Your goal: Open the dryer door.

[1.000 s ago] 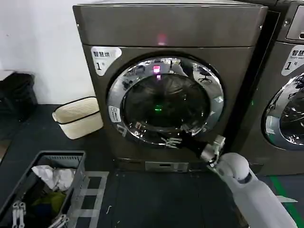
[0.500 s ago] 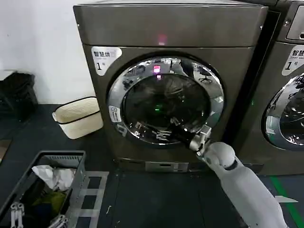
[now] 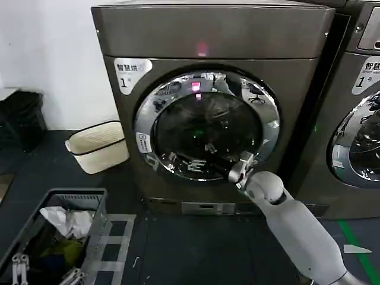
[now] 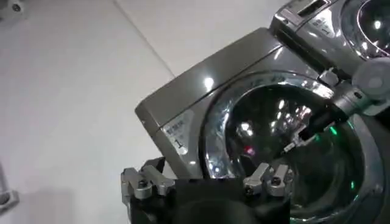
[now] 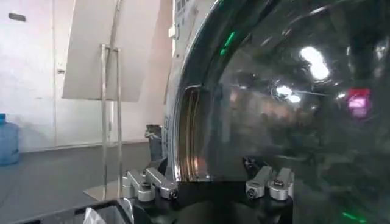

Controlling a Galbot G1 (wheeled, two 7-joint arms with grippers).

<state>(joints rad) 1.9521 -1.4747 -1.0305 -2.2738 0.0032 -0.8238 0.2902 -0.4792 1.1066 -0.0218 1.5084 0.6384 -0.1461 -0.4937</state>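
A grey basket (image 3: 89, 199) of laundry sits on the dark floor at left, with a cream basket (image 3: 98, 146) by the wall behind it. Centre frame, the dryer door (image 3: 206, 126) is seated flat in the front of the machine (image 3: 208, 35), its chrome ring around dark glass. The right gripper (image 3: 209, 148) reaches up against the lower part of the glass; its fingers are spread. The left gripper (image 4: 207, 182) hangs apart from the machine, fingers spread, grasping nothing. A second machine (image 3: 356, 107) stands at right.
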